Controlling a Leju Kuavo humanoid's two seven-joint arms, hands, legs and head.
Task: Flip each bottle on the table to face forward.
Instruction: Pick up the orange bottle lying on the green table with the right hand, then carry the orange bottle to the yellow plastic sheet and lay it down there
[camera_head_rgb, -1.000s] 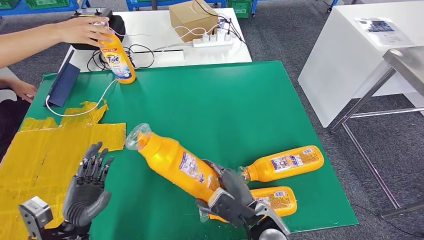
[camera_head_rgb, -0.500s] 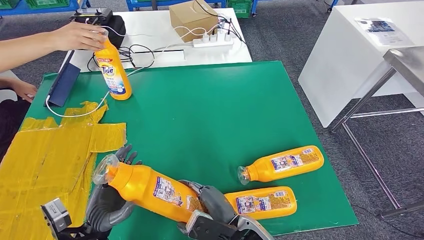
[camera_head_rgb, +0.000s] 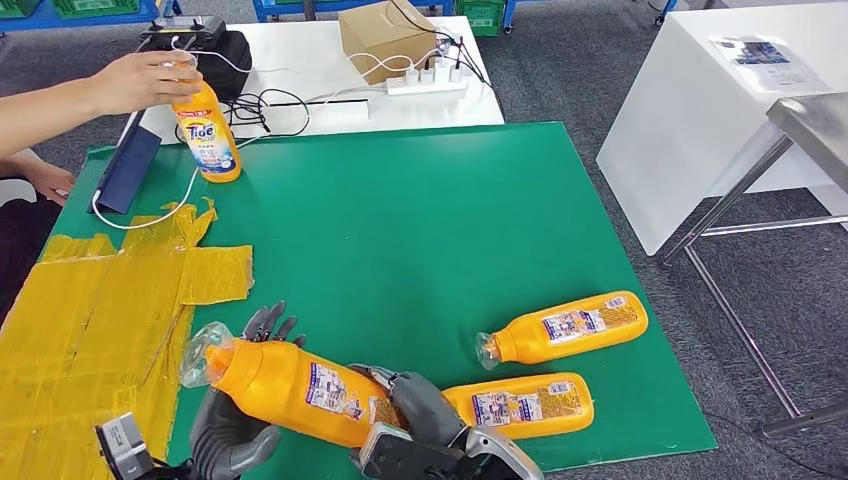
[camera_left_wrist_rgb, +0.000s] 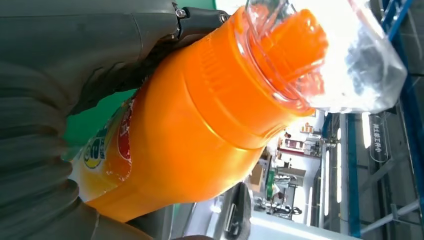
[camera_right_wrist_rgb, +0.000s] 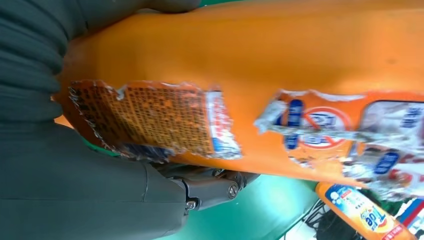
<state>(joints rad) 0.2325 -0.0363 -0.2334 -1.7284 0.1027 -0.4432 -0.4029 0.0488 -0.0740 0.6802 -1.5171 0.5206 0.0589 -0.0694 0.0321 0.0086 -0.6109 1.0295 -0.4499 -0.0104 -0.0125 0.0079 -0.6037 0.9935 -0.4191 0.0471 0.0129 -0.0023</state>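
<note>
Only the right hand grips: left hand (camera_head_rgb: 235, 425) fingers up, right hand (camera_head_rgb: 420, 425) curled

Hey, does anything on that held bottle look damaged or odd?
Yes. The held bottle has a torn, peeling back label, ragged at its edges, with scraps hanging off. Nothing looks spilled.

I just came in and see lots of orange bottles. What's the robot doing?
The right robot hand holds one orange plastic bottle with a clear cap above the green mat: left robot hand open near its neck, right robot hand at its base. Two more orange bottles lie nearby. A person's hand holds an upright one.
</note>
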